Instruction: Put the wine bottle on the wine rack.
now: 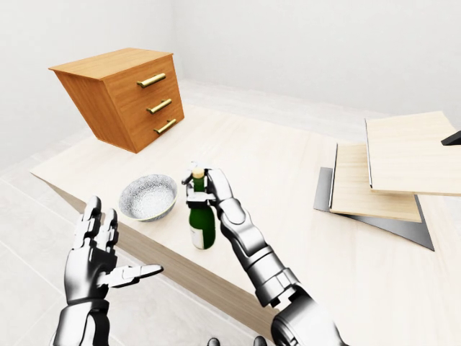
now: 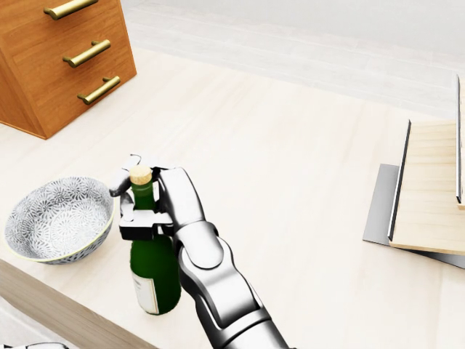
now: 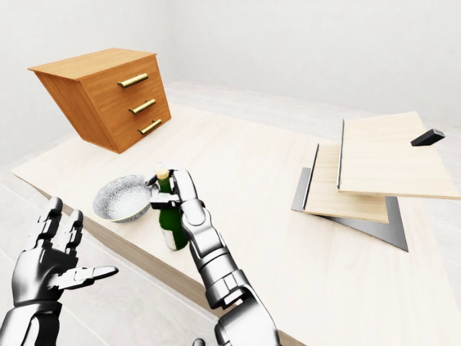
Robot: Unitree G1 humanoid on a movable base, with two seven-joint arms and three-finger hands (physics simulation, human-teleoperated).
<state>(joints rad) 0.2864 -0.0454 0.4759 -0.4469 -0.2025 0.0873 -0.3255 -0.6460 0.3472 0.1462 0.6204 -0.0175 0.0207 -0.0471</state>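
Head view: one wine bottle [image 2: 154, 273], right hand [image 2: 156, 203] clasping neck; one bowl [image 2: 58, 218]; left hand [image 1: 94, 256] spread.

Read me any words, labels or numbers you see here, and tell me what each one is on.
No text can be read in any view.
wine bottle: a pale label shows low on its side, too small to tell whether it bears print.
bowl: a floral pattern only, no words.
chest of drawers: plain wood with brass handles.

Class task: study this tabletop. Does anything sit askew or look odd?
No. The brown wooden three-drawer chest, at the left-eye view's upper left, stands level on the pale wooden table. The green corked wine bottle stands upright.
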